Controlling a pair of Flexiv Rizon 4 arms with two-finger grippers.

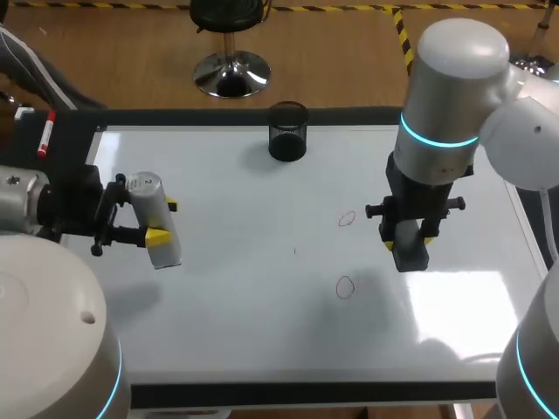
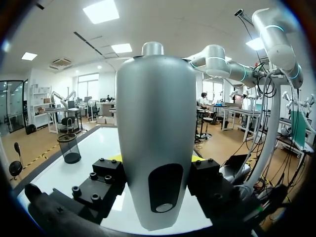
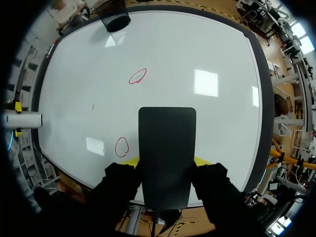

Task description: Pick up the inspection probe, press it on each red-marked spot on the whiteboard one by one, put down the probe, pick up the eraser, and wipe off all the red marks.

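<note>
While left gripper (image 1: 164, 221) clamps probe (image 1: 153, 202) at frame left, right gripper (image 1: 410, 237) clamps eraser (image 1: 410, 253) mid-right. Two red marks (image 1: 347, 218) on whiteboard (image 1: 244, 305), left of eraser.

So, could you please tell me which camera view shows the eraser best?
The right wrist view: the eraser fills the middle, held in the right hand. The head view shows it small and dark below that wrist. The left wrist view does not show it; the probe blocks much of that view.
</note>
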